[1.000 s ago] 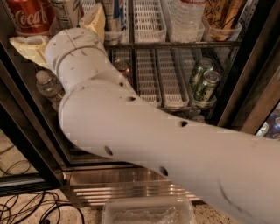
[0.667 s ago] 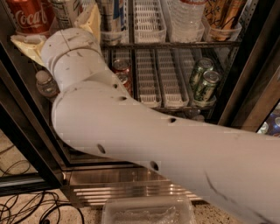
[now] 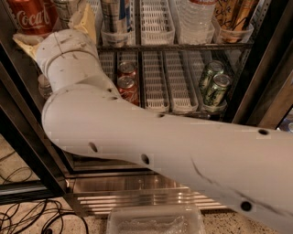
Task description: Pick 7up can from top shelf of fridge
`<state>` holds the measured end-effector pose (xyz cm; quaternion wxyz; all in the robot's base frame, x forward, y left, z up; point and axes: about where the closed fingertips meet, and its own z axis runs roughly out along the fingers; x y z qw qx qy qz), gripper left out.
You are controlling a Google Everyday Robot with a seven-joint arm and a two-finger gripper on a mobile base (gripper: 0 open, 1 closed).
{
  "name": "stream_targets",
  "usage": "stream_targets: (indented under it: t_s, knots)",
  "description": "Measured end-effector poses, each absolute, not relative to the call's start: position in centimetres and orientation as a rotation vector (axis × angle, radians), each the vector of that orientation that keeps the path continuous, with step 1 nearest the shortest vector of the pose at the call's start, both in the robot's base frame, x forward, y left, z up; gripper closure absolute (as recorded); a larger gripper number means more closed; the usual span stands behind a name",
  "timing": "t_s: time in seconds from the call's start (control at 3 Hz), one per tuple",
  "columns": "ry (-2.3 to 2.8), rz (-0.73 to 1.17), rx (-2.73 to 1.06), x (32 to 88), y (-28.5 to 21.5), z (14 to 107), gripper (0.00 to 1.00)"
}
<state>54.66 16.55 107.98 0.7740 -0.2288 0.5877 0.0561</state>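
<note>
My white arm (image 3: 151, 137) crosses the view from lower right to upper left, into the open fridge (image 3: 256, 82). My gripper (image 3: 51, 25) is at the top shelf (image 3: 183, 46), its tan fingers (image 3: 87, 23) spread apart with nothing seen between them. It sits beside a red Coca-Cola can (image 3: 32, 16). Just behind the fingers stands a pale can (image 3: 67, 7) with most of its label hidden. I cannot tell whether it is the 7up can. No other pale green and white can shows.
On the top shelf stand a blue-and-silver can (image 3: 114, 18), a white slotted tray (image 3: 155, 20), a water bottle (image 3: 192, 20) and brown cans (image 3: 233, 18). The rack below holds red cans (image 3: 127, 82) and dark green mottled cans (image 3: 213, 84). A clear tub (image 3: 155, 221) and cables (image 3: 27, 215) lie on the floor.
My arm and wrist have shifted a little to the left, uncovering the red cans on the lower rack. The gripper stays at the top shelf.
</note>
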Motion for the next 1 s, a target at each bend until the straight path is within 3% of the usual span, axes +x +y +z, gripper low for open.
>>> stream_targets:
  t_s: [1.0]
  knots:
    - [1.251,0.045,-0.428,56.8,16.2,108.6,0.20]
